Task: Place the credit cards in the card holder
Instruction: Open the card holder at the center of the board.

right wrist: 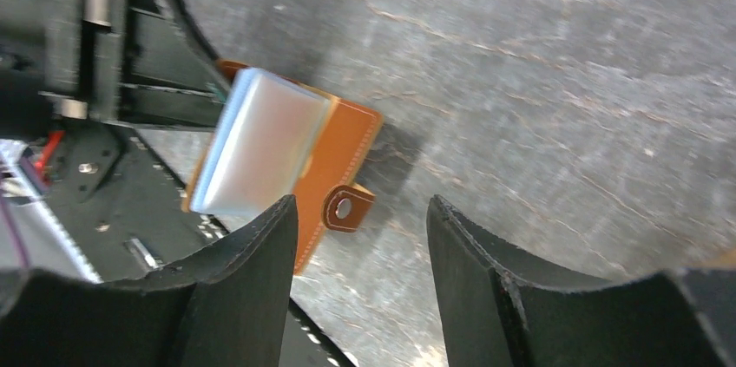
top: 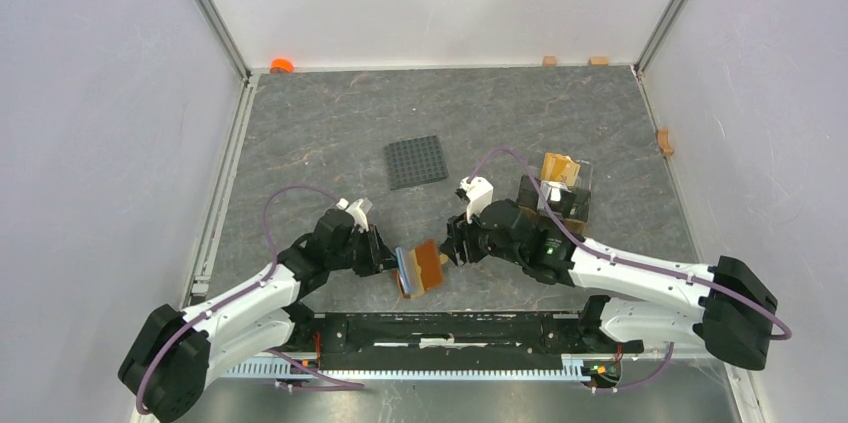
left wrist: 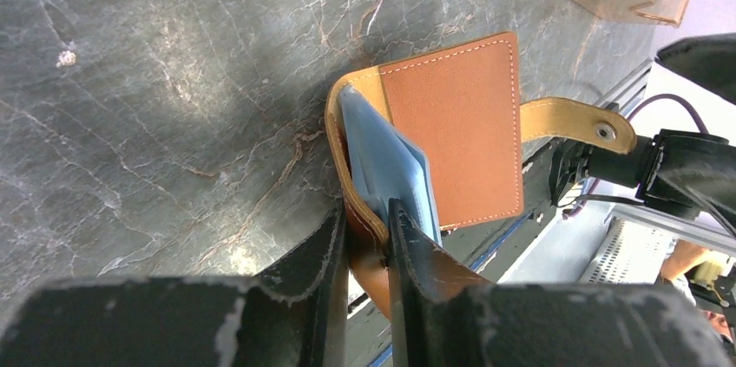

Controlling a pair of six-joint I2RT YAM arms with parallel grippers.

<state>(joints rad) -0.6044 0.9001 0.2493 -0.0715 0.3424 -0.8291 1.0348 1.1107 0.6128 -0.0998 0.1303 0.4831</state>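
**Ops:** Top view, where's everything?

**Me:** The small brown leather folding card holder (top: 430, 268) is between my claws, near the black base rail (top: 450, 328). Left claw (top: 393, 261) has it. Right claw (top: 449, 248) is just beside its far flap and is the nearer free one. The light blue plastic card sleeves (top: 404, 269) sit on the left-claw side. The dark grey studded square plate (top: 416, 161) is well apart, and the clear amber compartment stand (top: 560, 178) is behind my right wrist.

**Ops:** Left wrist?

**Me:** Left claw (left wrist: 366, 226) is pinched nearly closed on the card holder (left wrist: 460, 115), one finger on each side of the fold. Card sleeves (left wrist: 386, 163) stand inside the fold, long axis running away from the fingers. The tan snap strap (left wrist: 573, 120) hangs free toward the right arm.

**Ops:** Right wrist?

**Me:** Right claw (right wrist: 360, 211) is part open with nothing in it. The card holder (right wrist: 343, 137) lies up-left of the fingers, with the snap strap (right wrist: 347, 206) at the gap. Card sleeves stand up inside it, so I judge they're its own pages. There's open grey marbled tabletop (right wrist: 564, 81) to the right, but the rail crowds the left. I'd push from the strap side.
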